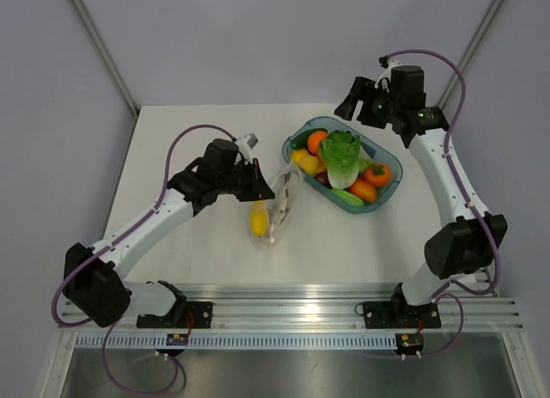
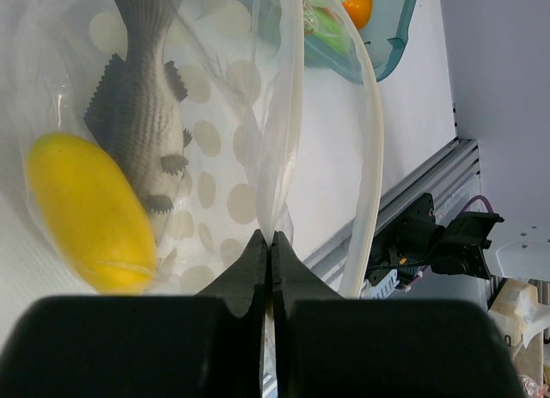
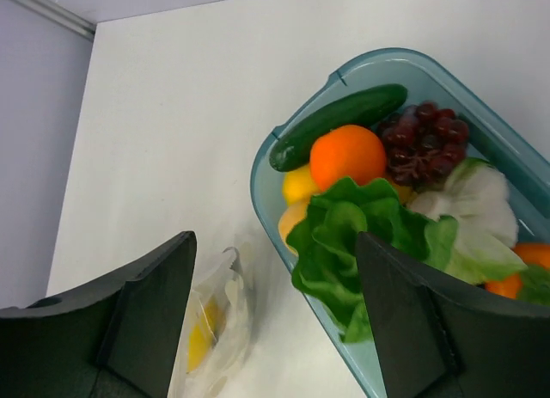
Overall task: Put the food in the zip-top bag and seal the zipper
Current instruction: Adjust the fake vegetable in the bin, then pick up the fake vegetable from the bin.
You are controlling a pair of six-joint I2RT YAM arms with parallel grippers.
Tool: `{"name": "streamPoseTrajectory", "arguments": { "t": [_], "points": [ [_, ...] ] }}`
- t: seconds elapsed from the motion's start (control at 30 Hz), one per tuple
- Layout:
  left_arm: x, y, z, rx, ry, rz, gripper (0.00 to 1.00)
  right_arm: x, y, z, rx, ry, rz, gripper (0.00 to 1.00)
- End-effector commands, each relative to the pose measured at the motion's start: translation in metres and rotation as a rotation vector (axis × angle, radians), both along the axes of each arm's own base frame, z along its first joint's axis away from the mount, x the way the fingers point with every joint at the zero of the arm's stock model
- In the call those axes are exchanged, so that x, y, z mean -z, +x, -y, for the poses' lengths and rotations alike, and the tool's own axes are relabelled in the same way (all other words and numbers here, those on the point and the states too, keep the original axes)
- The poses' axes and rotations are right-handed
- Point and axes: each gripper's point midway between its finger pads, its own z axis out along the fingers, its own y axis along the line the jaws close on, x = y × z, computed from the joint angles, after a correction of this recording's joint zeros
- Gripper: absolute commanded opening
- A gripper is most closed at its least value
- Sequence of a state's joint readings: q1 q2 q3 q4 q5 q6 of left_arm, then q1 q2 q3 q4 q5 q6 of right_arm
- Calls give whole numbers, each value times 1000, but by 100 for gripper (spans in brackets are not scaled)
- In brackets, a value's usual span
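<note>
Left pincer (image 2: pixel 271 247) clamped on zip-top bag (image 2: pixel 225 149) edge; right pincer (image 3: pixel 273 243) spread wide.

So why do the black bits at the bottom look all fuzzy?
Left wrist view: the left gripper sits right by the lens, so it blurs, and the zip-top bag looks washed out and bright. Right wrist view: the right gripper is dark and blurry, but the teal tray is sharp. Top view: even light, faint shadows.

yellow lemon (image 2: pixel 86 213), dotted clear bag (image 2: pixel 219 140), teal tray (image 3: pixel 378 58)
</note>
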State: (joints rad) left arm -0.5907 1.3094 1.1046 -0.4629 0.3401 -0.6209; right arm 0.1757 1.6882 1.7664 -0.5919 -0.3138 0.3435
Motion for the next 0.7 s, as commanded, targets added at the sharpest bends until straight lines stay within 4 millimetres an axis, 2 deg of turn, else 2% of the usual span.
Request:
{"name": "streamPoseTrajectory", "arguments": {
  "t": [0.0,0.07,0.1,0.17,0.2,0.27,0.3,0.37,0.5,0.67],
  "points": [
    [-28,7,4,4,-35,72,0,6,-29,30,96,-116,17,83],
    [-29,9,6,2,-39,68,0,20,-41,37,121,-174,1,85],
    [-30,9,7,1,-42,71,0,29,-53,40,124,-194,-13,89],
    [-36,12,9,-5,-54,77,0,33,-67,38,126,-231,2,92],
    [-38,13,9,-6,-57,76,0,48,-73,40,126,-254,-28,93],
    [-46,15,12,-8,-73,85,0,55,-78,40,123,-265,-24,94],
    [-47,16,12,-13,-75,83,0,68,-82,40,116,-276,-44,94],
    [-53,18,13,-17,-76,90,0,79,-82,38,105,-282,-58,95],
    [-52,22,13,-23,-52,79,0,92,-75,27,76,-290,-68,96],
    [-51,23,16,-21,-42,67,0,106,-55,15,55,-311,-68,96]
  ]
}}
